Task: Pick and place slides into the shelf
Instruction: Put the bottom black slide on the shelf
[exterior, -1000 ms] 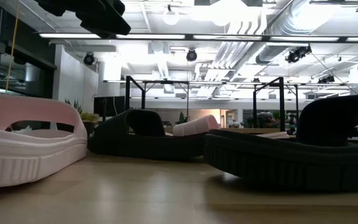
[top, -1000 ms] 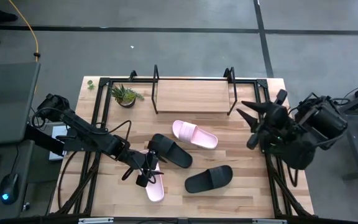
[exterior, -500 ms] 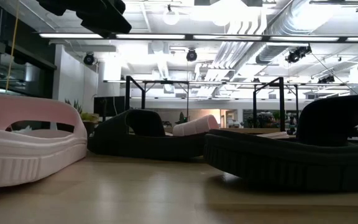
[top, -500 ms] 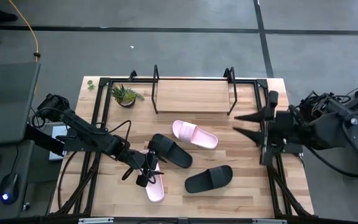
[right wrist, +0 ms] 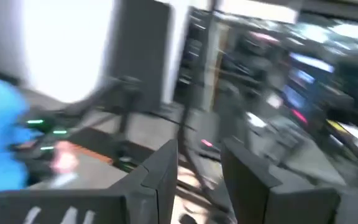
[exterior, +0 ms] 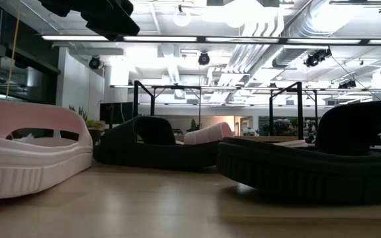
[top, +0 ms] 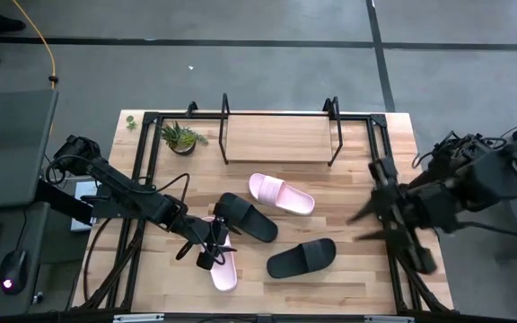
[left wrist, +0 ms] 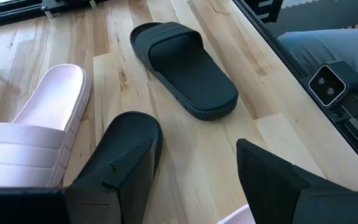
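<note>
Slides, four, all on the tabletop [top: 366, 269], none on the shelf [top: 276, 139], whose board at the far edge carries nothing.
- Pink slide A [top: 281, 194]: mid-tabletop, just in front of the shelf. Unmoved.
- Black slide A [top: 245, 216]: beside pink slide A, on its left-arm side. Unmoved.
- Black slide B [top: 302, 257]: nearer the front edge, apart from the others. Unmoved.
- Pink slide B [top: 223, 266]: front left, partly under the left pincer. Unmoved.

Left pincer [top: 206, 244]: low over pink slide B, fingers spread, gripping nothing; same pose as half a second ago. Its wrist view shows black slide B [left wrist: 185, 68] ahead.

Right pincer [top: 366, 224]: at the tabletop's right edge, fingers partly open, empty. It has swung from beside the shelf's right end toward the front, now level with black slide B and well apart from it.

Potted plant [top: 179, 137]: far left corner, beside the shelf. Unmoved.
</note>
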`<state>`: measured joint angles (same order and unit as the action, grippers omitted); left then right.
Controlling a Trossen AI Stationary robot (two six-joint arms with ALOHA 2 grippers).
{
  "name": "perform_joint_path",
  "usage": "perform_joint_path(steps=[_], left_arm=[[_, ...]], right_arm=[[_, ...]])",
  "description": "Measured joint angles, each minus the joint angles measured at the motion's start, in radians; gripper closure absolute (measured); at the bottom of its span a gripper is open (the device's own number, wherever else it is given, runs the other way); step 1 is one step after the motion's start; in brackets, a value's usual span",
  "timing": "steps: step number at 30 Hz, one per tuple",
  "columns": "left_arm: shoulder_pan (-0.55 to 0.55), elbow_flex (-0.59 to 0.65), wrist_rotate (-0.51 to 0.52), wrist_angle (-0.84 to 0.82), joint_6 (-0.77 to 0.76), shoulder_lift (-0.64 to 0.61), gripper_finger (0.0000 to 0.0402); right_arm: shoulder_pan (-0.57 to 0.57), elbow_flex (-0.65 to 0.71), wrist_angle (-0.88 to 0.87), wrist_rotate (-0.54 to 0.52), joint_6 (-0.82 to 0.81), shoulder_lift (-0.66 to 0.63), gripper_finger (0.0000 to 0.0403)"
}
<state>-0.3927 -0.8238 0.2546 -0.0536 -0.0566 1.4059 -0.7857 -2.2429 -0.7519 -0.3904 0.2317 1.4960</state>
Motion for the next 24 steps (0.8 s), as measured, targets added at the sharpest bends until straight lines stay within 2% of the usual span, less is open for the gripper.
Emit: perform_joint_path(steps=[8, 24], left_arm=[[0.000, 0.000, 0.000, 0.000, 0.000, 0.000, 0.0190], [0.000, 0.000, 0.000, -0.001, -0.003, 0.000, 0.0190]], right_arm=[[0.034, 0.000, -0.146, -0.002, -0.088, 0.012, 0.0288], [0.040, 0.000, -0.223, -0.063, -0.130, 0.060, 0.0288]])
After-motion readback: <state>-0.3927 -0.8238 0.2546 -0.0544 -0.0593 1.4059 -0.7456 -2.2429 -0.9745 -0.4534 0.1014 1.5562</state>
